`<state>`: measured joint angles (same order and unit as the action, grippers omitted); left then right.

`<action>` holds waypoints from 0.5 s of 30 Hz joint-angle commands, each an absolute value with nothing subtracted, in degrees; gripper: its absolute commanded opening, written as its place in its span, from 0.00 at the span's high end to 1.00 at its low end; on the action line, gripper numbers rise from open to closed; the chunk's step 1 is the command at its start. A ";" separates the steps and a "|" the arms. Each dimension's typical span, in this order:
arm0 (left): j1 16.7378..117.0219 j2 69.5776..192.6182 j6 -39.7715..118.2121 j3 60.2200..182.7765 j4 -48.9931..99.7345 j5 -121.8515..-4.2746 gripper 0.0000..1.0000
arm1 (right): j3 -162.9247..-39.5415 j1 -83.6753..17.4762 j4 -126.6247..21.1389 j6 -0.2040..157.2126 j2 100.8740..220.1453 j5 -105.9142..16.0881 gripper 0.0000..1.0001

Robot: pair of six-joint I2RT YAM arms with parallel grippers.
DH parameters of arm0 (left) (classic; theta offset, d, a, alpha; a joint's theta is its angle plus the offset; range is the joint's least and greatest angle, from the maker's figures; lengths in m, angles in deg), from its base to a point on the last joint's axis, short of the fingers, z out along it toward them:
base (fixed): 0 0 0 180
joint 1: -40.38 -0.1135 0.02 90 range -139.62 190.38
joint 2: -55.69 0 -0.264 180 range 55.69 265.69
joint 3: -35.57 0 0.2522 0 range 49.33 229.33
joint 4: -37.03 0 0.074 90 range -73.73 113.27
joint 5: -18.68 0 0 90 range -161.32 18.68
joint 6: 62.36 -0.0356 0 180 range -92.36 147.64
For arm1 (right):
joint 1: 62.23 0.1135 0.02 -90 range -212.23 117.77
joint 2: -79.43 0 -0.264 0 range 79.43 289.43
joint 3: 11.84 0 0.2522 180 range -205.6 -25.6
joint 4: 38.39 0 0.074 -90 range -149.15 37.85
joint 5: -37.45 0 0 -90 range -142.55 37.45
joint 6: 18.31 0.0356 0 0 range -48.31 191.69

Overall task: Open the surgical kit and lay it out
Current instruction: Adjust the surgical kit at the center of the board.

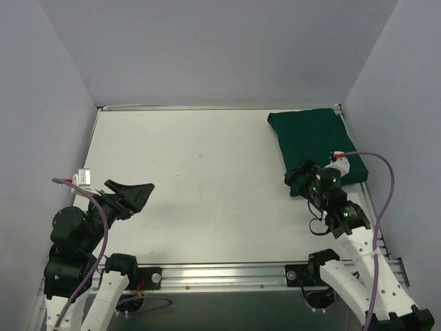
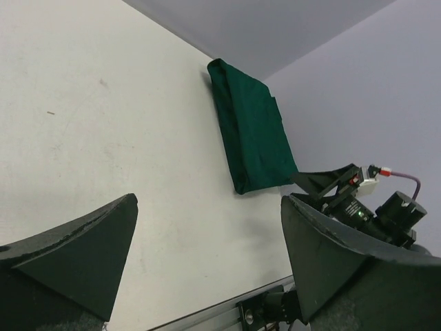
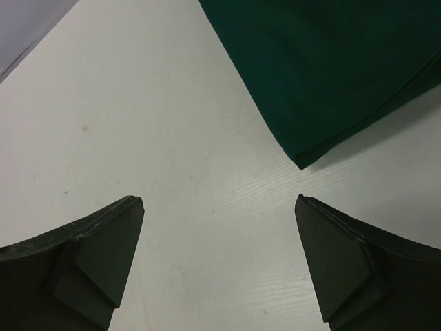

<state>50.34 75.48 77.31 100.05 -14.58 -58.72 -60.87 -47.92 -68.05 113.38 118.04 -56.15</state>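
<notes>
The surgical kit is a folded dark green cloth bundle (image 1: 313, 141) lying at the far right of the white table. It also shows in the left wrist view (image 2: 251, 127) and in the right wrist view (image 3: 324, 62). The mesh tray and the instruments are hidden. My right gripper (image 1: 298, 178) is open and empty, just left of the bundle's near corner. In its own view the gripper (image 3: 220, 214) hangs over bare table. My left gripper (image 1: 141, 193) is open and empty at the near left, far from the bundle, and shows in its own view (image 2: 207, 221).
White walls close the table at the back and both sides. A metal rail (image 1: 220, 274) runs along the near edge between the arm bases. A purple cable (image 1: 382, 200) loops beside the right arm.
</notes>
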 commanded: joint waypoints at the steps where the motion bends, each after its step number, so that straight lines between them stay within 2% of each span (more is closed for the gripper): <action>1: 49.96 76.24 74.92 100.66 -13.65 -55.78 0.06 | -67.86 -47.81 -66.65 109.41 124.67 -62.22 0.03; 3: 49.96 78.79 74.49 101.27 -14.61 -54.80 0.06 | -71.72 -47.81 -64.99 107.65 132.14 -63.36 0.11; 5: 49.96 83.36 74.05 102.41 -17.07 -53.49 0.01 | -73.75 -47.90 -62.45 106.76 138.82 -65.55 0.39; 6: 49.96 84.86 73.35 102.59 -17.51 -52.87 0.10 | -75.68 -48.07 -61.56 106.50 140.67 -67.39 0.52; 7: 49.96 87.13 73.26 102.76 -18.12 -52.26 0.12 | -76.57 -48.34 -60.25 106.41 142.60 -67.93 0.76; 8: 49.96 87.85 73.17 102.68 -17.78 -50.86 0.16 | -77.18 -48.51 -57.36 106.15 146.10 -68.02 0.86; 9: 49.96 88.29 72.91 101.81 -16.91 -49.98 0.22 | -77.80 -49.12 -55.94 105.97 147.88 -67.85 0.92; 10: 49.96 88.73 72.90 101.28 -15.07 -48.92 0.34 | -79.98 -49.48 -54.88 105.79 150.07 -68.28 1.00; 12: 49.96 88.65 73.17 100.22 -13.92 -47.95 0.51 | -82.80 -50.18 -53.29 105.44 156.75 -69.42 1.00; 13: 49.96 88.30 73.34 99.96 -13.65 -47.77 0.64 | -85.95 -50.79 -52.86 105.27 161.30 -69.69 1.00; 15: 49.96 87.95 73.34 99.34 -12.51 -46.98 0.74 | -89.04 -50.98 -52.67 103.95 165.28 -70.74 1.00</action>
